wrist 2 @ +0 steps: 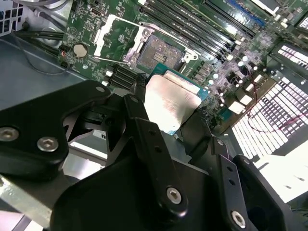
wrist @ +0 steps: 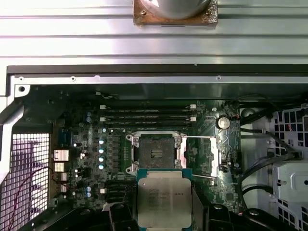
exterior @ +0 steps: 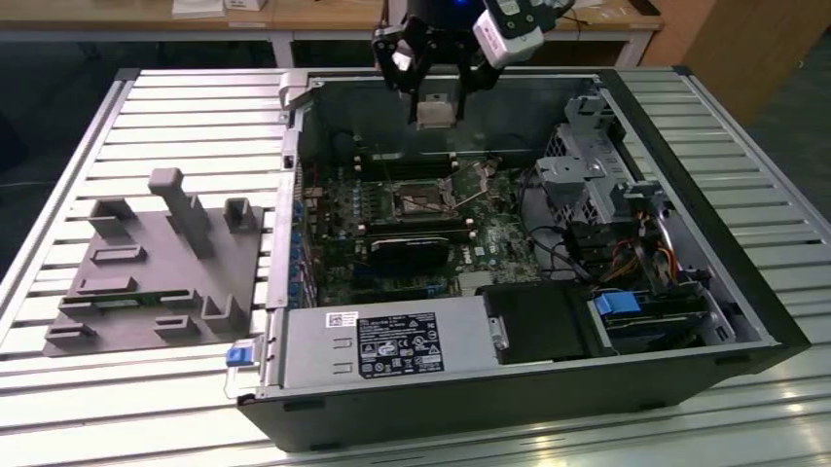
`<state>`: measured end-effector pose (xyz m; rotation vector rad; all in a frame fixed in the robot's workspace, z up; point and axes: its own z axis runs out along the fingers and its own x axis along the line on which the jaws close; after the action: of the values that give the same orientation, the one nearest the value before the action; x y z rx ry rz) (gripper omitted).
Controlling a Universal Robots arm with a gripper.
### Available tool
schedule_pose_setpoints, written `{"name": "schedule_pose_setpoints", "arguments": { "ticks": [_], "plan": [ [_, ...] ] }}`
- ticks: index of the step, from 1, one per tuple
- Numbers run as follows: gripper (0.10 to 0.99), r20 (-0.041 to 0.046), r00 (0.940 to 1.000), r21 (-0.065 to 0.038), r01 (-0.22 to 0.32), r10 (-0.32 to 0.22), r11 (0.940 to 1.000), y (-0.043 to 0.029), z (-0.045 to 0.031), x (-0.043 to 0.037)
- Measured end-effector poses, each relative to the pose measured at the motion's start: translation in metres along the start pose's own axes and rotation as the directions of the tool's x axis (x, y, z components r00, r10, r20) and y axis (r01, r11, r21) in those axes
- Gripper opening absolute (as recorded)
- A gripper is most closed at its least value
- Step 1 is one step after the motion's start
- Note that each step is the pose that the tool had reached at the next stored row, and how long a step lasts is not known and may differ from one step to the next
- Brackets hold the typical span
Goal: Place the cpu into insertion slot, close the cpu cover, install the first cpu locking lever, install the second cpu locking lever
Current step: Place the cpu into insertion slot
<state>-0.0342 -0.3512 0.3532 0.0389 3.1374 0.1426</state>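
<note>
In the exterior view, the black jointed metal tool (exterior: 435, 97) hangs over the far end of an open black desktop computer case (exterior: 520, 413). It is clamped on the cpu (exterior: 437, 115), a small flat square chip with a dull silver-grey top, held clear of the board. Under the tool, well apart from the chip, lies the insertion slot (exterior: 418, 201), a small square black-rimmed socket set in the green circuit board (exterior: 344, 268). Past the slot from the tool come a black finned heatsink (exterior: 405, 255) and a silver sheet-metal power supply box (exterior: 383, 345). Outside the case, toward the exterior view's left of the tool, a grey moulded fixture block (exterior: 156, 268) sits on the ribbed metal tabletop (exterior: 117, 409).

In the second wrist view, matt black bolted fingers (wrist 2: 144, 139) grip the chip by opposite edges. Its brushed top catches glare and a green edge shows around it. Beyond the tool's tips the slot lies uncovered, its centre dark. The cpu cover (wrist 2: 102, 37), a thin silver frame plate with a square window, is swung open beside the slot.

In the first wrist view, the chip sits between the fingers just short of the slot. Long narrow black memory slots (wrist: 147, 113) lie on the slot's far side from the tool. A round silver coin cell (wrist: 222, 121) and black cables (wrist: 260, 159) lie off to the cover's side.
</note>
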Motion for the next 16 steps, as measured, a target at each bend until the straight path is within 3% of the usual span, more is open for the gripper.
{"name": "schedule_pose_setpoints", "arguments": {
  "ticks": [5, 16],
  "plan": [
    [0.537, 0.0051, 1.0, 0.0, 0.001, -0.001, 1.0, -0.0008, 0.0089, 0.0001],
    [0.537, 0.0056, 1.0, 0.0, 0.0, 0.0, 1.0, -0.0025, 0.0271, 0.0001]
  ]
}}
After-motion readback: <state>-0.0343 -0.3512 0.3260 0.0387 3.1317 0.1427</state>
